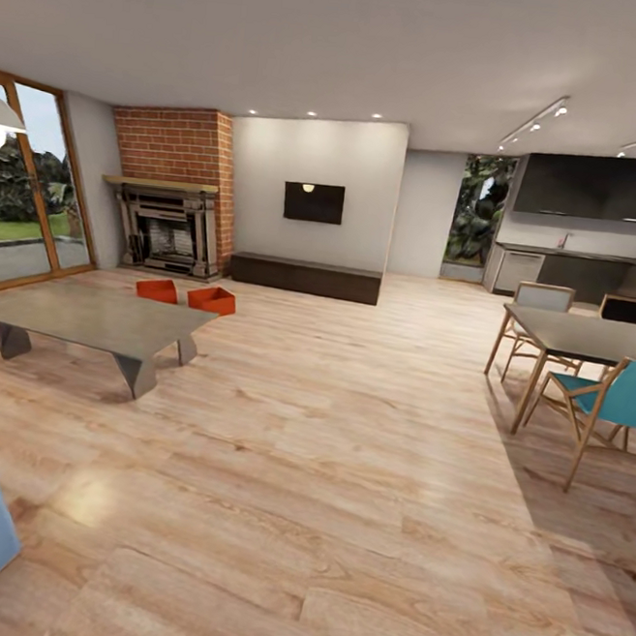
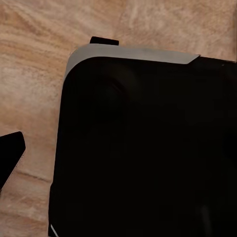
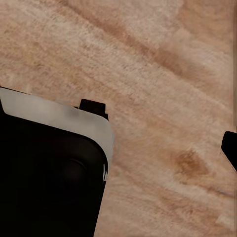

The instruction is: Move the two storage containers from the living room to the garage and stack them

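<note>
Heading for two bins [image 1: 156,290] [image 1: 212,299], left of centre frame, beyond the table [image 1: 94,319]; clipping its corner looks the danger; either gripper's grip I cannot tell.

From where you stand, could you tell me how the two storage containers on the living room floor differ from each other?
The left container sits nearer the fireplace and is partly hidden behind the grey low table; the right container shows more fully, just beyond the table's far corner. The right one is turned at an angle, a corner facing the camera, while the left one looks squarer on. Both are red-orange, open-topped, low-walled, and rest on the wood floor side by side.
</note>
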{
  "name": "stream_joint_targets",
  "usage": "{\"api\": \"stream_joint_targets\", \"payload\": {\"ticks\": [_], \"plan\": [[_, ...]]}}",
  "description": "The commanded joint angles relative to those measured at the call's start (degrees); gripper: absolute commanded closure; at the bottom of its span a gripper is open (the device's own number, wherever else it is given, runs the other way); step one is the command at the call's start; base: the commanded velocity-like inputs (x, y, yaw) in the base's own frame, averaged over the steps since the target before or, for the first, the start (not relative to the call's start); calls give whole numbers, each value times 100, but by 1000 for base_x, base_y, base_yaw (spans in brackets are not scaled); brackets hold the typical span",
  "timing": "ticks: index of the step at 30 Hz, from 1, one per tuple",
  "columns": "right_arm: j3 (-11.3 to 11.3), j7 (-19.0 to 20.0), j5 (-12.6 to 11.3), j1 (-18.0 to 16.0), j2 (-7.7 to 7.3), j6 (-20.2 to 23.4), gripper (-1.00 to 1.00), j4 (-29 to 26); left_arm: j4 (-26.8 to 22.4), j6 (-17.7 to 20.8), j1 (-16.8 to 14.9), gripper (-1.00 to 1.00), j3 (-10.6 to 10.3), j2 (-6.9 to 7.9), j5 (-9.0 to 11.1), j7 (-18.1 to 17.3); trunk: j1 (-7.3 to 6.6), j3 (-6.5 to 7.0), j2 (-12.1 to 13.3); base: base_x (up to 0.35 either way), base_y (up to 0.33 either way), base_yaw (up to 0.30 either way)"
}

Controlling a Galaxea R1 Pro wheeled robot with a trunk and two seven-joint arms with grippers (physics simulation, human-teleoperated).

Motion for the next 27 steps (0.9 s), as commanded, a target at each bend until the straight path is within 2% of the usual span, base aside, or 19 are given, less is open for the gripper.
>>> {"api": "stream_joint_targets", "payload": {"ticks": [1, 7, 11, 17, 18, 23, 27], "plan": [[44, -4, -57, -4, 2, -27, -100, 11, -6, -8, 0, -100, 8, -2, 39, 3, 3, -5, -2, 323, 0, 0], [-20, 2, -127, -4, -21, -89, -100, 42, -6, -8, 0, -100, 8, -2, 41, 3, 3, -5, -2, 323, 0, 0], [-23, -2, -141, -4, -62, 54, -100, 71, -6, -2, 2, -100, 2, -2, 47, 1, 3, -5, -2, 323, 0, 0], [28, -2, -82, -4, -68, 915, -100, 75, -6, 0, 1, -100, 0, -2, 48, 2, 3, -5, -2, 323, 0, 0], [26, -3, -83, -4, -68, 943, -100, 75, -6, 0, 2, -100, 0, -2, 48, 2, 3, -5, -2, 323, 0, 0], [19, -4, -68, -4, -69, 954, -100, 75, -6, 0, 0, -100, 0, -2, 48, 2, 3, -5, -2, 323, 0, 0], [7, -36, -75, -4, -66, 684, -100, 68, -6, 2, 3, -100, 0, -2, 48, 3, 3, -5, -2, 323, 0, 0]]}}
